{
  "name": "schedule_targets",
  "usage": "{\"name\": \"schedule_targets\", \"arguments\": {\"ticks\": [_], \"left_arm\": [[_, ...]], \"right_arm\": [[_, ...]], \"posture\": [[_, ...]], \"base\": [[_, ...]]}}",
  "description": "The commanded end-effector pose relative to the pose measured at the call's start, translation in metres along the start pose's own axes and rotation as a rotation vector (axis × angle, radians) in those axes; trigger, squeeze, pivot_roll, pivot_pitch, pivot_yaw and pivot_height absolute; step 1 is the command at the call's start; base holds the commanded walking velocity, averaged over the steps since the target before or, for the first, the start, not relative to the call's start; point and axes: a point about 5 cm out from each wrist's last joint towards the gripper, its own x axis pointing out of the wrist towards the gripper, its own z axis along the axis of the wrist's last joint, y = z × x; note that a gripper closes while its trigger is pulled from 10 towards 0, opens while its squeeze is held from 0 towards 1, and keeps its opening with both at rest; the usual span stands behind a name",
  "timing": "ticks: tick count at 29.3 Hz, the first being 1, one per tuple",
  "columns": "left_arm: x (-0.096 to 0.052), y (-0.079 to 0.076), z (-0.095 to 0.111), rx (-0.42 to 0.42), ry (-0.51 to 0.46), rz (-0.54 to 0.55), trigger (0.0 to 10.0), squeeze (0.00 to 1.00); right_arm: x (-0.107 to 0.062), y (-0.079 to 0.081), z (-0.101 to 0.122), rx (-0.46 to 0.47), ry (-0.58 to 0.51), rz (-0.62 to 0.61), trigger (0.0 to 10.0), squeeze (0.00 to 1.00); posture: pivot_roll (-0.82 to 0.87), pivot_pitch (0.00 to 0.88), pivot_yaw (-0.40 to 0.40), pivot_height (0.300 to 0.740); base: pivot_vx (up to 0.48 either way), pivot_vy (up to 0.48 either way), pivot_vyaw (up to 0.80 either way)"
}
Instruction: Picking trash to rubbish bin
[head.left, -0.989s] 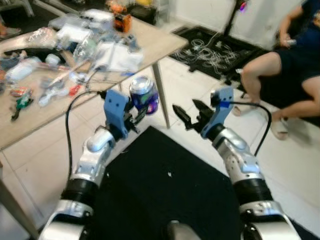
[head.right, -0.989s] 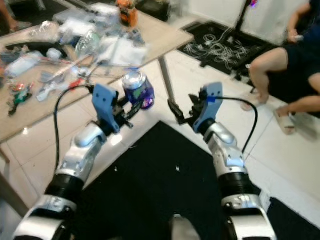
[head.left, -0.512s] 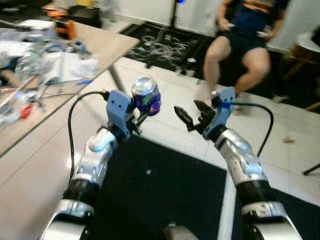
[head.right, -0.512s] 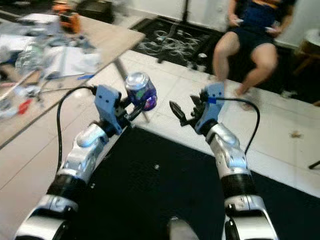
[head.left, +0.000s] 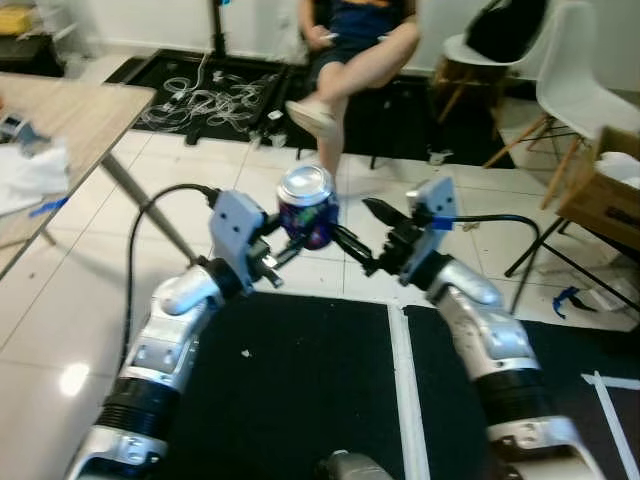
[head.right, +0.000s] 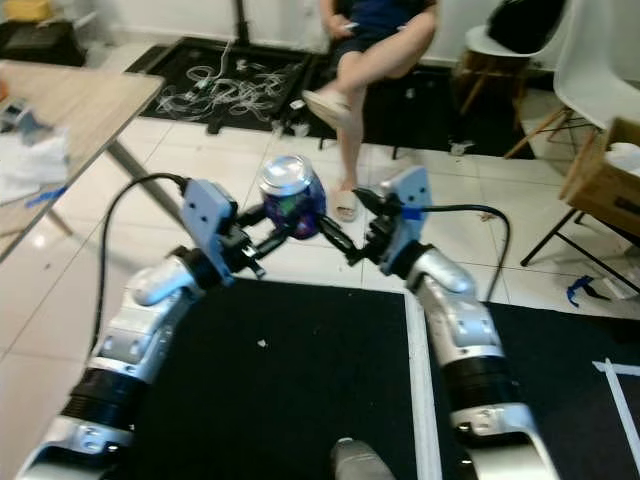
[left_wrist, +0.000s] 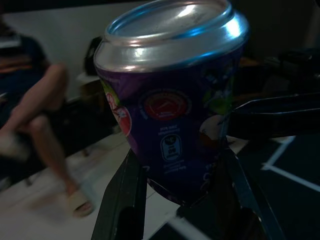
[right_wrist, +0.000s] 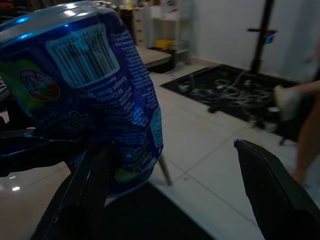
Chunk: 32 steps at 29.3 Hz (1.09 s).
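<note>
the purple can (head.left: 305, 207) is held upright, long axis near vertical, low between the fingers of the left gripper (head.left: 283, 250), clear of the floor. the right gripper (head.left: 362, 238) is spread open just beside it, one finger almost touching. farther off, a cardboard box (head.left: 603, 187) is seen; no rubbish bin can be made out.

Bright even daylight in the head views, glare patch on pale floor tiles (head.left: 72, 378), slight motion softness, wrist views dim, backgrounds blurred
</note>
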Motion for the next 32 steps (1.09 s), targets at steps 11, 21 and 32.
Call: {"name": "schedule_targets", "arguments": {"ticks": [11, 21, 32], "left_arm": [[0.0060, -0.0062, -0.0001, -0.046, -0.045, -0.057, 10.0, 0.00], [0.0065, -0.0031, -0.0027, -0.085, -0.040, -0.025, 10.0, 0.00], [0.0088, 0.0006, -0.0013, -0.139, -0.066, 0.014, 10.0, 0.00]], "right_arm": [[-0.0014, 0.0090, -0.0056, 0.025, 0.024, 0.039, 10.0, 0.00], [0.0022, 0.0065, -0.0020, 0.060, 0.008, 0.041, 10.0, 0.00], [0.0013, 0.0076, -0.0052, 0.049, 0.028, 0.047, 10.0, 0.00]], "posture": [[-0.05, 0.000, -0.019, 0.740], [-0.05, 0.000, -0.024, 0.740], [-0.06, 0.000, -0.025, 0.740]], "base": [[0.000, 0.000, -0.80], [0.000, 0.000, -0.80], [0.000, 0.000, -0.80]]}}
